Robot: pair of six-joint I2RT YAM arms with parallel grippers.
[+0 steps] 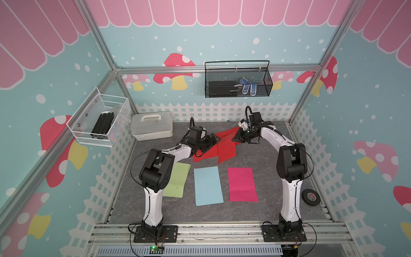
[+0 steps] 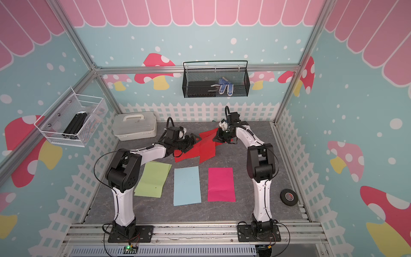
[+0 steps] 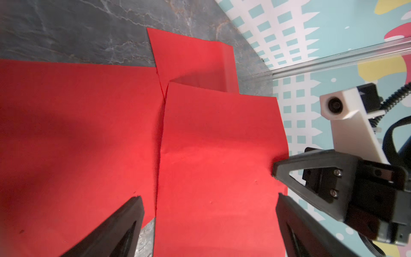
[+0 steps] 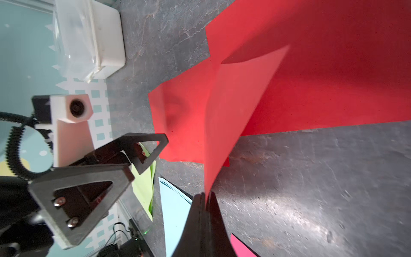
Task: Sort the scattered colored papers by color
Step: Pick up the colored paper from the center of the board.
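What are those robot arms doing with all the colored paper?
They are sorting paper by color. The right fingers are shut on the edge of one red sheet, holding it up off the messy red pile. The left fingers are wide open over that pile, holding nothing. The green paper, blue paper and pink paper lie flat in a row.

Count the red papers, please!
3: a raised sheet pinched by the shut right gripper; a second sheet lying by the open left gripper; a third sheet partly behind the raised one. More may hide underneath.

Three red papers (image 3: 218, 155), one box (image 1: 152, 125), two baskets (image 1: 238, 82)
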